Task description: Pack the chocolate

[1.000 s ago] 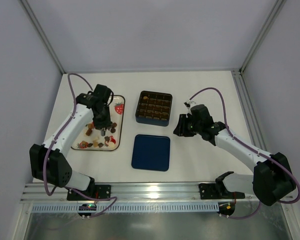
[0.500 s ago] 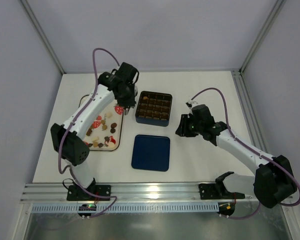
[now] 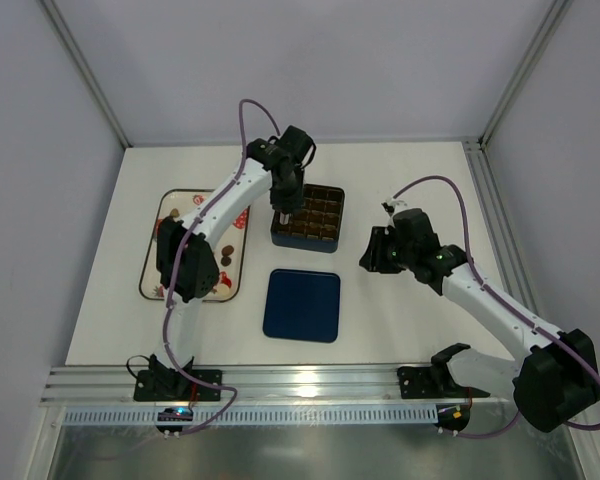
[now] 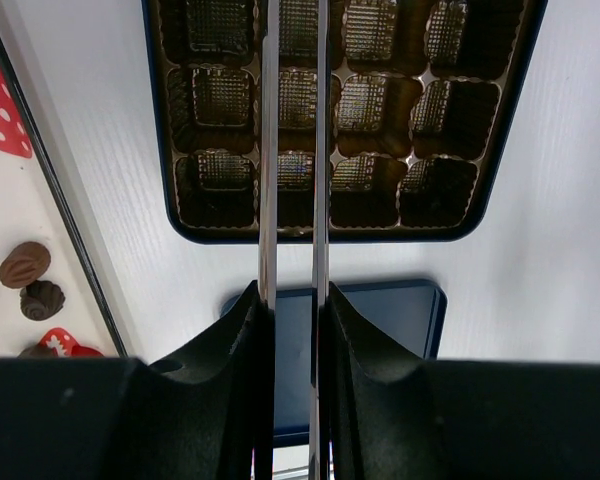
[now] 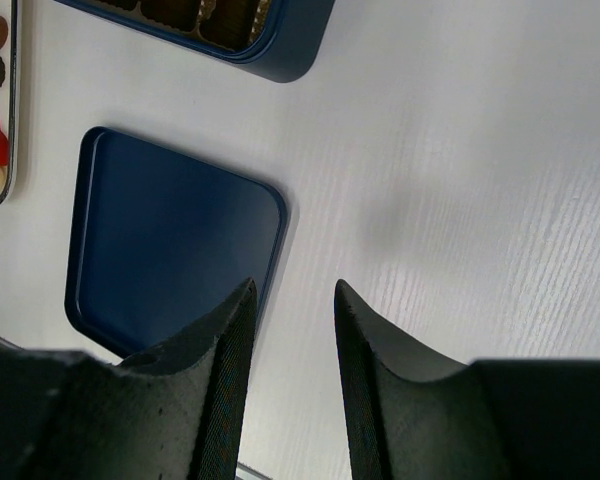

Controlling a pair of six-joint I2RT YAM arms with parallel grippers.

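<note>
Several pieces of chocolate (image 3: 226, 252) lie on a strawberry-printed tray (image 3: 180, 210) at the left; two brown ones (image 4: 25, 264) show in the left wrist view. The dark-blue box (image 3: 307, 241) with a brown grid insert stands at centre. My left gripper (image 3: 283, 213) hovers over the box's left side, shut on thin metal tweezers (image 4: 268, 150) that reach over the cells. Their tips run out of the left wrist view, so a piece between them cannot be told. The cells I see there look empty. My right gripper (image 3: 372, 252) hangs open over bare table, right of the box.
The flat dark-blue lid (image 3: 301, 305) lies in front of the box, and its edge (image 5: 170, 250) is just left of my right gripper (image 5: 292, 285). The left arm stretches across the tray. Enclosure walls border the table.
The left arm has swung from above the tray rightward and away, to above the box. The right arm has barely shifted.
</note>
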